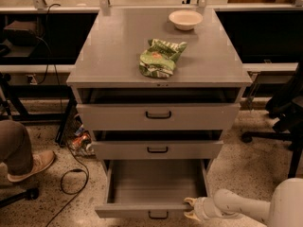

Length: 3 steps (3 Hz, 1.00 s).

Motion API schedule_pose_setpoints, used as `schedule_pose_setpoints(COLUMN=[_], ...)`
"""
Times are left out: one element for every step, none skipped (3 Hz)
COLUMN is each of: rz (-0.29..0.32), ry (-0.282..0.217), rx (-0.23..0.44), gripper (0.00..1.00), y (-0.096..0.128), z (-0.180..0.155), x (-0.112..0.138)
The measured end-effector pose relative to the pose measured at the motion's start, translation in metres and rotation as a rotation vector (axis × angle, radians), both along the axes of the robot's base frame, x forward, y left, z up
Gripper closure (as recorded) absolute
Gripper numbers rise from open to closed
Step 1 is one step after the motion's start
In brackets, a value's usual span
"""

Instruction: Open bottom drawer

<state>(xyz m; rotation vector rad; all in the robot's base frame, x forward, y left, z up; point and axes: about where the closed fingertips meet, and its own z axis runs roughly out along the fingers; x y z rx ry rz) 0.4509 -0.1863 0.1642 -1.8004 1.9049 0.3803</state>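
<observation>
Camera view: looking down on a grey counter (113,46) with drawers under it, read left to right.
Far left, floor: one shoe (32,163) of someone seated, and one black cable (71,181) looping beside it.
Drawers: three, stacked. The top drawer (158,117) and middle drawer (156,150) each sit slightly out. The bottom drawer (156,186), nearest the floor, is pulled well out with its plain grey inside showing.
Handles: three, one black bar at the centre of each front.
On the counter: one green crisp bag (161,58) near the middle and one pale bowl (185,19) at the back, right of centre, the two apart.
Hand: one hand (191,208), low on the right, against the top edge of the bottom drawer's front, right of its handle (157,215). Wide or narrow, I cannot tell.
Step in hand: the pull looks nearly finished to me.
Doing it well: draw straight toward the near side, level with the runners. Pulling off-centre could skew the drawer, so go slowly and stop short of the end stop.
</observation>
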Motion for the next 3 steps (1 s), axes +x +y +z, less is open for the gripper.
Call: schedule_pose_setpoints(rz=[0.002, 0.002, 0.002], ry=[0.002, 0.003, 0.003], rx=[0.002, 0.003, 0.003], gripper=[0.74, 0.44, 0.22], y=[0.0017, 0.0024, 0.0024], z=[-0.001, -0.0014, -0.0014], x=[-0.0011, -0.0016, -0.0016])
